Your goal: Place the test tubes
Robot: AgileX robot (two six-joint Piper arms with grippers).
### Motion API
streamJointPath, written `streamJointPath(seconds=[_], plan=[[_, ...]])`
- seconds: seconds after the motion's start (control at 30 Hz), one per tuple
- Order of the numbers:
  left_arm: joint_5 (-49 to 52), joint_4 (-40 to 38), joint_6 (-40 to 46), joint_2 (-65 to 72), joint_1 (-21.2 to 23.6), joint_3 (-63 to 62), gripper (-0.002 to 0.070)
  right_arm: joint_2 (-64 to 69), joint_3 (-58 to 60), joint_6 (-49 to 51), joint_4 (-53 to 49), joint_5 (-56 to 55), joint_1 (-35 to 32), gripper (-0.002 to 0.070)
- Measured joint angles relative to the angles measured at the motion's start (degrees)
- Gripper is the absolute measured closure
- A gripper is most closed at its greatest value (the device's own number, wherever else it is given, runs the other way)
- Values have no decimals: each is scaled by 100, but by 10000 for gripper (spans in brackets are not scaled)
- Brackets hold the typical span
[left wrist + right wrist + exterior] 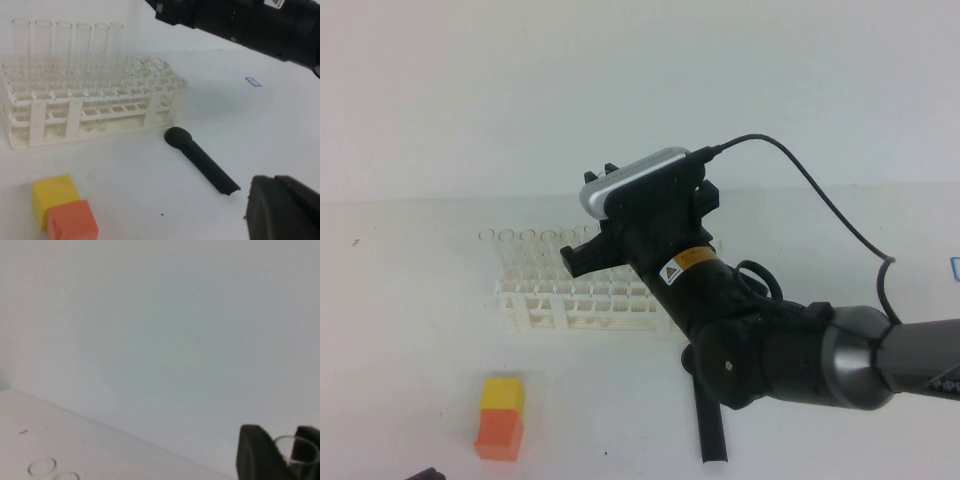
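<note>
A white test tube rack [535, 310] [50, 125] stands on the table, with several clear tubes [525, 248] [60, 45] upright in its front row. My right gripper [585, 252] [289, 437] hovers over the rack's middle, shut on a clear test tube [300, 460] whose open rim shows between the fingers. In the left wrist view that held tube [131, 25] appears faintly above the rack's right part. My left gripper [280, 210] sits low near the table's front, fingers together and holding nothing; only its tip [425, 473] shows in the high view.
A black rod-like piece [710, 425] [200, 160] lies on the table right of the rack, under the right arm. A yellow cube [505, 393] [52, 195] and an orange cube [500, 432] [72, 222] sit in front of the rack.
</note>
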Motion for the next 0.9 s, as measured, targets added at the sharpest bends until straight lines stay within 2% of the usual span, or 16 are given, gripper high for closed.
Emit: streamJointPath(seconds=[0.9], plan=[[0, 47, 0, 0, 0, 0, 676, 185, -56, 133, 152, -301, 103, 552]])
